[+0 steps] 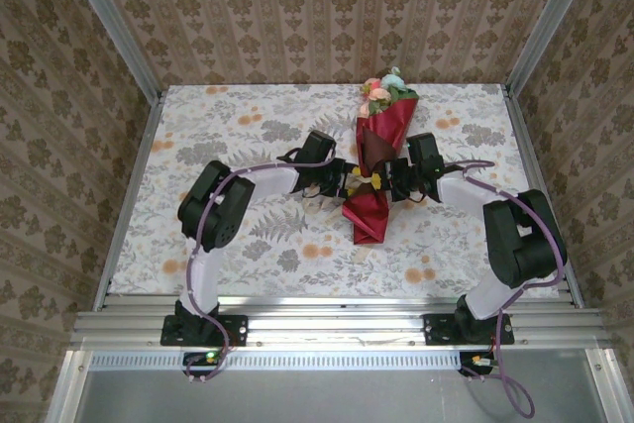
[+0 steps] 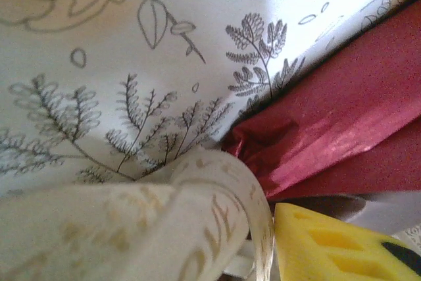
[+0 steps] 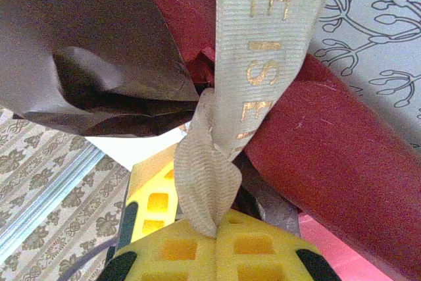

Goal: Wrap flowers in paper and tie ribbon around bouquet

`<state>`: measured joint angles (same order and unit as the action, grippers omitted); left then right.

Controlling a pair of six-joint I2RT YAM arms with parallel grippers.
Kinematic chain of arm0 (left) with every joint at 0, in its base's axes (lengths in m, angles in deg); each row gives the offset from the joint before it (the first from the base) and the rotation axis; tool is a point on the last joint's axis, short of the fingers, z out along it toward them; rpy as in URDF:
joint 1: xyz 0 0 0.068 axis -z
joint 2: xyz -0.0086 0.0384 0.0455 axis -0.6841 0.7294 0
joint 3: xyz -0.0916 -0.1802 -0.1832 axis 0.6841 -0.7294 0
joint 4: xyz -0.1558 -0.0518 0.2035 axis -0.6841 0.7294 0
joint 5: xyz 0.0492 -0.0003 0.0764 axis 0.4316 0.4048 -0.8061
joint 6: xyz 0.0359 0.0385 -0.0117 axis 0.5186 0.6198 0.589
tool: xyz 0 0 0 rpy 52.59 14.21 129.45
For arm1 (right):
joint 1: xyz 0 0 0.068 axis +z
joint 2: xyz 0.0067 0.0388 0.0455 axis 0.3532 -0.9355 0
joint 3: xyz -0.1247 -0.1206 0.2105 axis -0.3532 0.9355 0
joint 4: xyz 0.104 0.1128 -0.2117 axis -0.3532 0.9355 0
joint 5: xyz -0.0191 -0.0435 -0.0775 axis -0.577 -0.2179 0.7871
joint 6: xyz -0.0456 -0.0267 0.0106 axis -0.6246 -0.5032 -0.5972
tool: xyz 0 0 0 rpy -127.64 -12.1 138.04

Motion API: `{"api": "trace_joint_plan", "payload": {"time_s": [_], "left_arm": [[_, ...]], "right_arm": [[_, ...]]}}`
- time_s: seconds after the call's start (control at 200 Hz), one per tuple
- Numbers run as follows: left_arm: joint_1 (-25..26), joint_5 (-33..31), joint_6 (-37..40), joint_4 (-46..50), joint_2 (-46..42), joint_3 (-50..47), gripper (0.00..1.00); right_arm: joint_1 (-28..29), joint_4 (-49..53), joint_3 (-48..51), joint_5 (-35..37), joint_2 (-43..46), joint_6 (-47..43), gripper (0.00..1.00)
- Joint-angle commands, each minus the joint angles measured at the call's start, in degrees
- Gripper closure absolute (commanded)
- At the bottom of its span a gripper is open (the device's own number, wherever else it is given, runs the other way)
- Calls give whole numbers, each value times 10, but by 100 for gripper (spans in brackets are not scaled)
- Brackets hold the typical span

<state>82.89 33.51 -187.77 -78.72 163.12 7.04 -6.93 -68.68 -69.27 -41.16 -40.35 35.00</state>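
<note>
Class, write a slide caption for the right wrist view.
The right hand pinches the ribbon crossing the red paper.

the bouquet [image 1: 376, 160] lies flat between the left gripper [image 1: 347, 183] and the right gripper [image 1: 391, 183], its narrow waist level with both. the flowers [image 1: 384, 92], pink, pale blue and green, poke from the wide end, beyond the fingertips. the paper [image 3: 335, 149] is a glossy red roll with a dark maroon flap. the ribbon [image 3: 263, 44], cream with gold lettering, crosses the roll and sits pinched between the right gripper's yellow pads [image 3: 177, 251].
</note>
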Motion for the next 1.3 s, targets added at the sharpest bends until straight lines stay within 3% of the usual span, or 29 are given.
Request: {"api": "trace_joint_plan", "payload": {"time_s": [0.0,0.48,0.84,1.295], "left_arm": [[2,5,7,9,10,15,56],[-4,-52,-17,-85,-4,-16,100],[-1,-87,-32,-243,-13,-60,100],[9,-85,-38,-350,-18,-113,100]], "right_arm": [[-4,5,10,-11,17,-12,100],[-4,19,35,-21,39,-20,100],[-16,18,49,-28,19,-28,100],[-19,55,-14,-29,-34,-43,100]]}}
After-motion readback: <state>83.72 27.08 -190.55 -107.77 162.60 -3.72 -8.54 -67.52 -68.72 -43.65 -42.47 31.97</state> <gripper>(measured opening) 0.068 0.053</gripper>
